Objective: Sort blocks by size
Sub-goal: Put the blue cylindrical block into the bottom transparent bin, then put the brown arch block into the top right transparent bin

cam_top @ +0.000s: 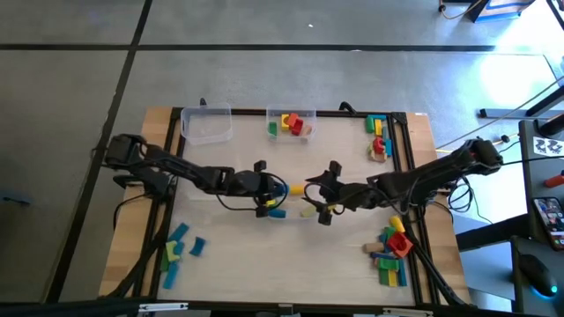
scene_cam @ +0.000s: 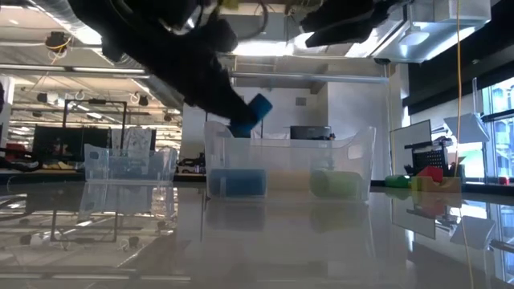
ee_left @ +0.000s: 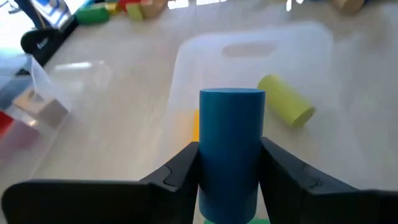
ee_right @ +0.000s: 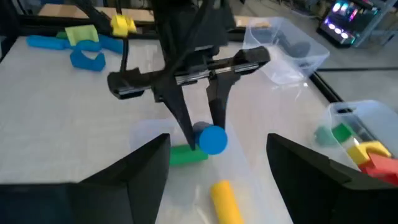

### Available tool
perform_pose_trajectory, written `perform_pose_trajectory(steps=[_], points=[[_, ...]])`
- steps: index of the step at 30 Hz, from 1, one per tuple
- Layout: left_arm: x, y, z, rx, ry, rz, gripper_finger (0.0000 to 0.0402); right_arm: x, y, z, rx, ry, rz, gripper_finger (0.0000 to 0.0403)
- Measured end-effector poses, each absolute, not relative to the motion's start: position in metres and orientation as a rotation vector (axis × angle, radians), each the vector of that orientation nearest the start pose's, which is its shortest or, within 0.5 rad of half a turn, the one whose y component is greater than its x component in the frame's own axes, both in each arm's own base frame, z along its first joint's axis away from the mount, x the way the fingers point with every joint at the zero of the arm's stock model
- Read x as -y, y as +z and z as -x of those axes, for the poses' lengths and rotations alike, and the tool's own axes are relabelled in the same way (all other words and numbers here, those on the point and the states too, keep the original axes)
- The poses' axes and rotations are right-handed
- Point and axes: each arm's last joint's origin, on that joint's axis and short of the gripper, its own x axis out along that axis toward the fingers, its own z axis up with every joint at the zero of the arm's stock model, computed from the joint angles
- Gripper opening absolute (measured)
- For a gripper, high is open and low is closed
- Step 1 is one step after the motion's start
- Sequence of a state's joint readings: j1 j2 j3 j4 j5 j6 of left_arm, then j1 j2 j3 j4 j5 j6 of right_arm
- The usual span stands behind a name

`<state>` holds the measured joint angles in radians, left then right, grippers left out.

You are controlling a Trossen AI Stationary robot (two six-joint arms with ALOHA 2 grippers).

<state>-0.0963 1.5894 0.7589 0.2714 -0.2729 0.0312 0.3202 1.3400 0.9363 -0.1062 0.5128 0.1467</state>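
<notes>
Clear centre tub (ee_right: 146,134) is holding green (ee_right: 188,155) and yellow cylinders (ee_right: 226,200); left gripper (ee_right: 202,138) is clamping a blue cylinder (ee_left: 231,149) above it, right gripper (ee_right: 214,167) gaping.

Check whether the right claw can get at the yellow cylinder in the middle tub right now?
Probably yes: the right claw is open beside the yellow cylinder, nothing covering it; the left claw, holding a blue cylinder, crowds nearby.

Pretty bright overall, light pouring in from the upper right of the high view, where the floor washes out white. In the low view the ceiling lights (scene_cam: 265,48) blow out and the arms go near-silhouette at the top, while the glossy table (scene_cam: 257,241) mirrors everything. Left wrist view has glare on the clear tub (ee_left: 249,56) and soft, blurry far blocks.
</notes>
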Motion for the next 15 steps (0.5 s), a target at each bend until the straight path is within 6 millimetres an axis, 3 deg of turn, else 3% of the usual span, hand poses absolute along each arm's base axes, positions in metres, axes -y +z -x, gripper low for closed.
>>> perform_pose_trajectory(steps=[7, 15], points=[[0.023, 0.17, -0.317, -0.57, 0.165, -0.131, 0.0173, -0.072, 0.275, -0.263, -0.543, -0.24, 0.033, 0.0264], [0.023, 0.169, -0.317, -0.574, 0.166, -0.129, 0.018, -0.069, 0.268, -0.255, -0.638, -0.281, 0.021, 0.0264]])
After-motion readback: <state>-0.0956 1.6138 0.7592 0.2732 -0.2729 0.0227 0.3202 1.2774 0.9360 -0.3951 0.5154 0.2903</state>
